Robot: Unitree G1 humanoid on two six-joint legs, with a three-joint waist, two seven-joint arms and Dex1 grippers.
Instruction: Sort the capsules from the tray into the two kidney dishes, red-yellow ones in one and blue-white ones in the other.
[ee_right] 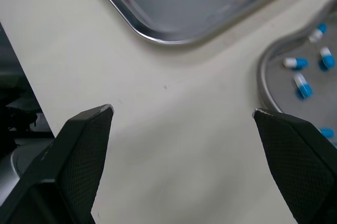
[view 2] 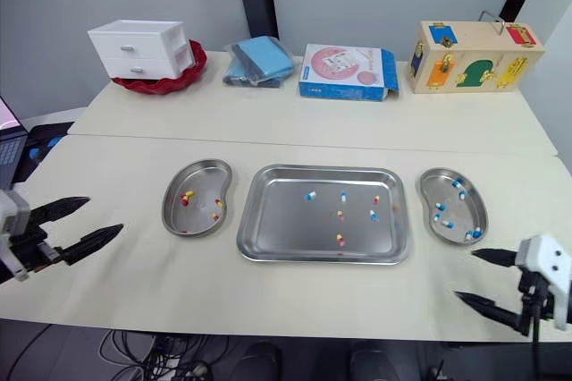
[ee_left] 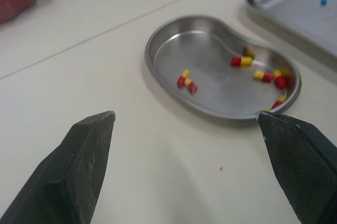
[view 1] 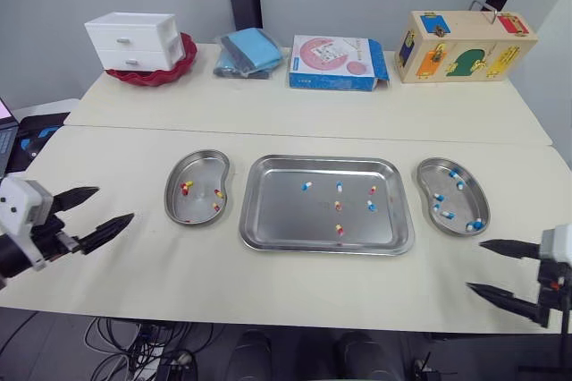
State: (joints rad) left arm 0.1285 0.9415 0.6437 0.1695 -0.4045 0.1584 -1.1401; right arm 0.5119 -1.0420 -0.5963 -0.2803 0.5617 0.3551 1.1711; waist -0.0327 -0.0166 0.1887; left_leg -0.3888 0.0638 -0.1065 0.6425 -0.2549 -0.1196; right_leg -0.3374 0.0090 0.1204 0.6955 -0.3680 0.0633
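Left eye view: we log the left gripper (view 1: 114, 203) low over the worktop (view 1: 268, 283), fingers spread, empty, left of the red-yellow dish (view 1: 198, 171). The right gripper (view 1: 475, 265) is likewise spread and empty, near the blue-white dish (view 1: 429, 175). Six capsules (view 1: 339, 187) lie in the tray (view 1: 286, 211).

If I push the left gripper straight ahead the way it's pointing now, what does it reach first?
Probably the near rim of the kidney dish holding red-yellow capsules. The left gripper, open, points at it across bare table. Depth is uncertain.
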